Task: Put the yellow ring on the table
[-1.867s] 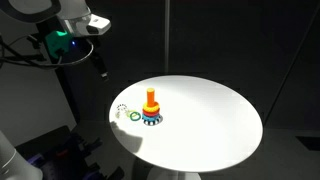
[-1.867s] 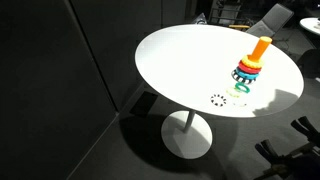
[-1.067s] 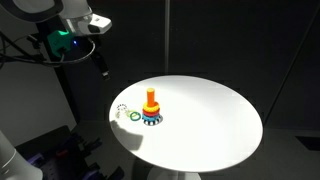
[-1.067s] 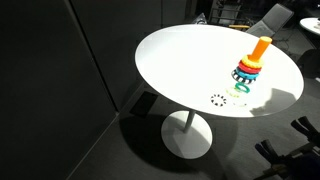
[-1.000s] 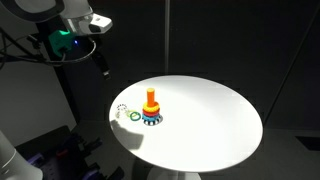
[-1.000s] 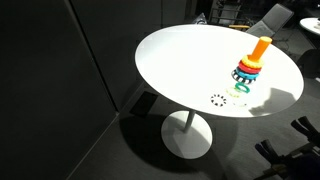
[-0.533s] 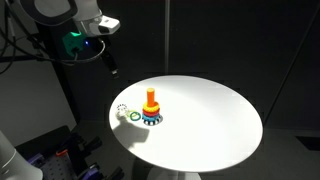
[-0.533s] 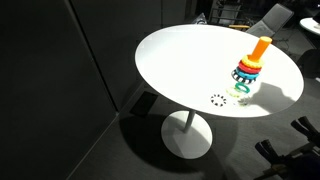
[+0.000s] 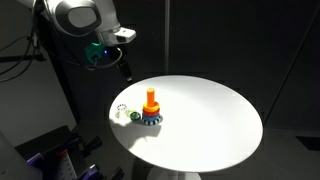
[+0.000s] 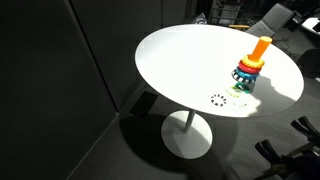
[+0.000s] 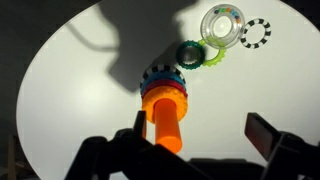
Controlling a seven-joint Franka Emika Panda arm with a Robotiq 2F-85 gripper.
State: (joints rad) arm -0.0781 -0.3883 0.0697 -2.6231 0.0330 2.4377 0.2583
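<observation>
End effector (image 9: pixel 126 72) has swung closer to the table (image 9: pixel 210 125).

Round white table (image 9: pixel 205 120). Stacking toy (image 9: pixel 150 114) near its edge, orange peg (image 9: pixel 151 98) upright. Green ring (image 9: pixel 133 117) just beside the base (flat on the tabletop). Gripper (image 9: pixel 125 72) hangs above, clear of toy.

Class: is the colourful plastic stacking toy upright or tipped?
Upright: its orange peg stands vertical above its blue base in both exterior views.

The table (image 9: pixel 210 110) top looks smooth and matt white; the stacking toy (image 11: pixel 165 112) glossy plastic
</observation>
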